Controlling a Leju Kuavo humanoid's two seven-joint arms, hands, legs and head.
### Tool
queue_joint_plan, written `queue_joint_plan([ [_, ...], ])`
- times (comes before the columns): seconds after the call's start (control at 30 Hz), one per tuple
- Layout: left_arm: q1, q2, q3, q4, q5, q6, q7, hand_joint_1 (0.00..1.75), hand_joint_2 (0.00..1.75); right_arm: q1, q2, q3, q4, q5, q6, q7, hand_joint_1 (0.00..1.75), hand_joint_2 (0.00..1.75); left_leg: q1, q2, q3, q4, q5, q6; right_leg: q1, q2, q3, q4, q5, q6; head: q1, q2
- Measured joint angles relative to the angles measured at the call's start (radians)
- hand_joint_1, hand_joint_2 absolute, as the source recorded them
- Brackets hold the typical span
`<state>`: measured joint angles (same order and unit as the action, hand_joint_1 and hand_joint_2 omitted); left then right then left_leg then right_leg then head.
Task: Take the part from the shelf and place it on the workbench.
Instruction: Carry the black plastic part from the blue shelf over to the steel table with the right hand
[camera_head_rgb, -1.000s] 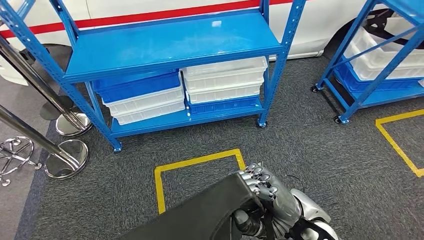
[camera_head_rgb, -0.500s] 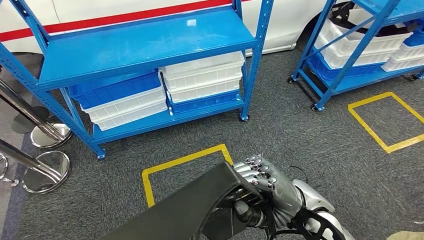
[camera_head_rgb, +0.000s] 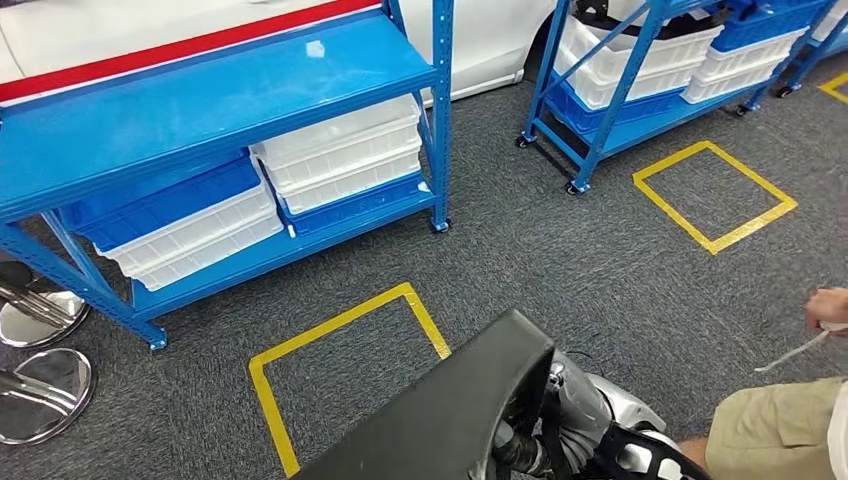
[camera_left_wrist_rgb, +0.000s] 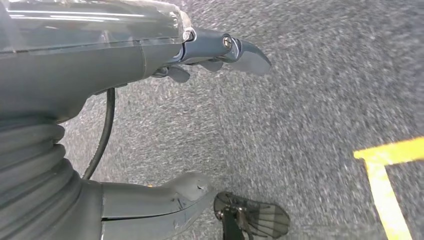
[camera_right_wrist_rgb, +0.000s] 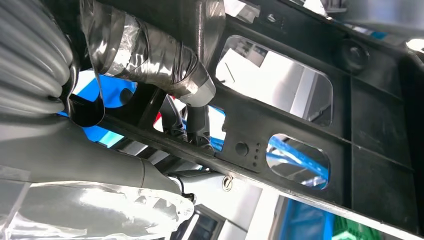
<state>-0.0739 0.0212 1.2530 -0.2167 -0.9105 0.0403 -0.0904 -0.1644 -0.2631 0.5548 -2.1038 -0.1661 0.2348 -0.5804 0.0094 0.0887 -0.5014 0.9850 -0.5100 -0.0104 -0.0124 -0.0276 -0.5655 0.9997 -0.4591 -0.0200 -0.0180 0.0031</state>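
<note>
Grey carpet floor (camera_head_rgb: 560, 250) w/ yellow tape squares; blue shelf (camera_head_rgb: 200, 100) far left, holding white and blue bins (camera_head_rgb: 340, 150); second blue rack (camera_head_rgb: 620, 70) far right. A white vehicle w/ red stripe sits behind. A person's knee and hand (camera_head_rgb: 828, 308) show at the near right edge.

The part (camera_head_rgb: 450, 410), a large black plastic panel, is off the shelf, carried low at near centre. Right robot hand (camera_head_rgb: 570, 410) grips its underside; in the right wrist view fingers (camera_right_wrist_rgb: 150, 55) wrap a rib of the panel. Left robot hand (camera_left_wrist_rgb: 220, 50) hangs over carpet, holding nothing, fingers apart.

Step in hand, prob.: carry to the surface, not in sight. Best keep the grip firm, panel level, and turn slowly, clear of the person.

Vs 0.5 s ago: whole view swung right, so camera moved; shelf slid left, person appeared.
</note>
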Motion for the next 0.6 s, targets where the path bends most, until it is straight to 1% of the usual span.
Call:
queue_joint_plan([
  [0.03, 0.0, 0.0, 0.0, 0.0, 0.0, 0.0, 0.0, 0.0, 1.75, 0.002, 0.002, 0.001, -0.002, -0.001, 0.0, -0.001, 1.75, 1.75, 0.002, -0.023, -0.017, 0.041, -0.03, -0.004, -0.001, 0.008, -0.003, -0.001, 0.003, -0.007, 0.0, 0.0],
  [0.07, 0.001, -0.001, 0.001, 0.0, 0.0, 0.0, 0.0, 0.0, 1.75, 0.003, 0.005, 0.003, -0.003, -0.002, 0.0, -0.001, 1.75, 1.75, 0.004, -0.049, -0.044, 0.103, -0.067, -0.007, -0.001, 0.017, -0.006, -0.001, 0.006, -0.011, 0.0, 0.0],
  [0.1, 0.003, -0.001, 0.001, 0.0, 0.0, 0.0, 0.0, 0.0, 1.75, 0.004, 0.007, 0.004, -0.003, -0.003, 0.0, -0.001, 1.75, 1.75, 0.004, -0.068, -0.076, 0.176, -0.104, -0.007, 0.001, 0.027, -0.009, -0.001, 0.008, -0.015, 0.0, 0.0],
  [0.13, 0.005, -0.001, 0.001, 0.0, 0.0, 0.0, 0.0, 0.0, 1.75, 0.007, 0.008, 0.006, -0.003, -0.004, 0.0, -0.001, 1.75, 1.75, 0.003, -0.076, -0.104, 0.238, -0.127, -0.006, 0.003, 0.038, -0.011, -0.001, 0.01, -0.018, 0.0, 0.0],
  [0.17, 0.006, -0.001, 0.002, 0.0, 0.001, -0.001, 0.0, 0.0, 1.75, 0.009, 0.008, 0.008, -0.003, -0.004, 0.0, -0.001, 1.75, 1.75, 0.003, -0.079, -0.12, 0.274, -0.133, -0.004, 0.005, 0.049, -0.013, -0.001, 0.012, -0.019, 0.0, 0.0],
  [0.2, 0.007, -0.001, 0.002, 0.0, 0.002, -0.001, 0.0, 0.0, 1.75, 0.011, 0.008, 0.01, -0.003, -0.006, 0.0, -0.002, 1.75, 1.75, 0.002, -0.082, -0.118, 0.269, -0.116, 0.001, 0.008, 0.06, -0.013, 0.0, 0.013, -0.02, 0.0, 0.0],
  [0.23, 0.007, -0.002, 0.002, 0.0, 0.002, -0.002, -0.001, 0.0, 1.75, 0.012, 0.009, 0.01, -0.003, -0.009, -0.001, -0.003, 1.75, 1.75, 0.0, -0.086, -0.097, 0.225, -0.084, 0.008, 0.011, 0.072, -0.013, 0.001, 0.014, -0.02, 0.0, 0.0],
  [0.27, 0.007, -0.001, 0.002, 0.0, 0.003, -0.002, -0.003, 0.0, 1.75, 0.013, 0.01, 0.01, -0.004, -0.011, -0.001, -0.007, 1.75, 1.75, -0.002, -0.1, -0.064, 0.156, -0.044, 0.018, 0.012, 0.083, -0.012, 0.001, 0.015, -0.019, 0.0, 0.0],
  [0.3, 0.006, 0.002, 0.003, 0.0, 0.004, -0.002, -0.005, 0.0, 1.75, 0.014, 0.01, 0.009, -0.006, -0.013, -0.001, -0.011, 1.75, 1.75, -0.005, -0.121, -0.031, 0.085, -0.012, 0.03, 0.015, 0.093, -0.011, 0.002, 0.017, -0.018, 0.0, 0.0],
  [0.33, 0.007, 0.005, 0.003, 0.0, 0.004, 0.0, -0.007, 0.0, 1.75, 0.016, 0.011, 0.007, -0.007, -0.014, -0.001, -0.016, 1.75, 1.75, -0.007, -0.139, -0.006, 0.029, 0.007, 0.039, 0.014, 0.103, -0.013, 0.002, 0.019, -0.015, 0.0, 0.0],
  [0.37, 0.007, 0.009, 0.003, 0.0, 0.004, 0.001, -0.008, 0.0, 1.75, 0.019, 0.012, 0.004, -0.009, -0.014, -0.002, -0.021, 1.75, 1.75, -0.009, -0.152, 0.008, -0.004, 0.015, 0.046, 0.013, 0.112, -0.016, 0.002, 0.023, -0.01, 0.0, 0.0],
  [0.4, 0.006, 0.013, 0.003, 0.0, 0.003, 0.004, -0.009, 0.0, 1.75, 0.024, 0.012, -0.001, -0.011, -0.015, 0.0, -0.026, 1.75, 1.75, -0.011, -0.153, 0.013, -0.017, 0.014, 0.049, 0.011, 0.122, -0.019, 0.001, 0.027, -0.004, 0.0, 0.0],
  [0.43, 0.004, 0.017, 0.003, 0.0, 0.003, 0.007, -0.011, 0.0, 1.75, 0.03, 0.012, -0.007, -0.014, -0.015, 0.002, -0.029, 1.75, 1.75, -0.012, -0.145, 0.015, -0.024, 0.017, 0.05, 0.008, 0.132, -0.023, -0.002, 0.032, 0.004, 0.0, 0.0],
  [0.47, 0.002, 0.019, 0.003, 0.0, 0.003, 0.009, -0.012, 0.0, 1.75, 0.037, 0.012, -0.014, -0.018, -0.015, 0.006, -0.031, 1.75, 1.75, -0.01, -0.134, 0.017, -0.032, 0.024, 0.05, 0.008, 0.131, -0.027, 0.0, 0.032, 0.01, 0.0, 0.0],
  [0.5, 0.001, 0.021, 0.004, 0.0, 0.003, 0.009, -0.015, 0.0, 1.75, 0.043, 0.012, -0.022, -0.021, -0.016, 0.011, -0.033, 1.75, 1.75, -0.007, -0.123, 0.019, -0.041, 0.032, 0.051, 0.009, 0.116, -0.034, 0.013, 0.023, 0.015, 0.0, 0.0],
  [0.53, 0.001, 0.021, 0.004, 0.0, 0.003, 0.009, -0.019, 0.0, 1.75, 0.046, 0.012, -0.028, -0.024, -0.017, 0.017, -0.035, 1.75, 1.75, -0.005, -0.111, 0.02, -0.049, 0.038, 0.052, 0.01, 0.094, -0.049, 0.042, 0.001, 0.02, 0.0, 0.0],
  [0.57, 0.002, 0.021, 0.005, 0.0, 0.003, 0.008, -0.023, 0.0, 1.75, 0.05, 0.012, -0.034, -0.025, -0.017, 0.023, -0.035, 1.75, 1.75, -0.003, -0.098, 0.019, -0.053, 0.041, 0.053, 0.01, 0.068, -0.073, 0.097, -0.034, 0.023, 0.001, 0.0],
  [0.6, 0.004, 0.021, 0.006, 0.0, 0.004, 0.008, -0.026, 0.0, 1.75, 0.054, 0.012, -0.039, -0.026, -0.018, 0.028, -0.035, 1.75, 1.75, -0.004, -0.086, 0.016, -0.052, 0.042, 0.054, 0.008, 0.05, -0.104, 0.164, -0.072, 0.029, 0.001, 0.0],
])
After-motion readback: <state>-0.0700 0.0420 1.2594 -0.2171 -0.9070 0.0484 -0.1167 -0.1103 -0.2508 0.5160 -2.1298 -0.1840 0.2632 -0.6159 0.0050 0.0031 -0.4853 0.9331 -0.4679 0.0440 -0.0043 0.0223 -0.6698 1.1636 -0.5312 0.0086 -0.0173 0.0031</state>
